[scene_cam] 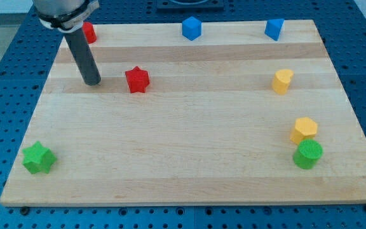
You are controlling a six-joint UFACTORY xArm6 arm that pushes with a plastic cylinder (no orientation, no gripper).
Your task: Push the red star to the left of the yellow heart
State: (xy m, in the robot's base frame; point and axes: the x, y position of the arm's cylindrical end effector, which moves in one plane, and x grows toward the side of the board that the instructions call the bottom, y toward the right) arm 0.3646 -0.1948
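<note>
So going across the desk (183, 184) from the view's left, using the red star (136, 80) as my landmark: way down toward the view's bottom-left of it sits a green star (38, 158), and up toward the top-left there's a red block (89, 32) half hidden behind the arm, shape not clear. My tip (93, 82) is just to the left of the red star, near but not touching, about level with it. No fingers on this rig at all, just a plain rod, so nothing to spread or pinch. Right of the star, up at the top edge, are a blue cube (191, 28) and another blue block (274, 28). Far to the star's right, roughly on its row, is the yellow heart (283, 81), with a yellow hexagon (304, 129) and green cylinder (308, 154) lower down. The star looks like a small, light, hard plastic piece, so I'd guess it slides easily on smooth wood but spins if caught on one point. Best bet is pushing square on its left side, through the middle, and stopping short of the heart.
</note>
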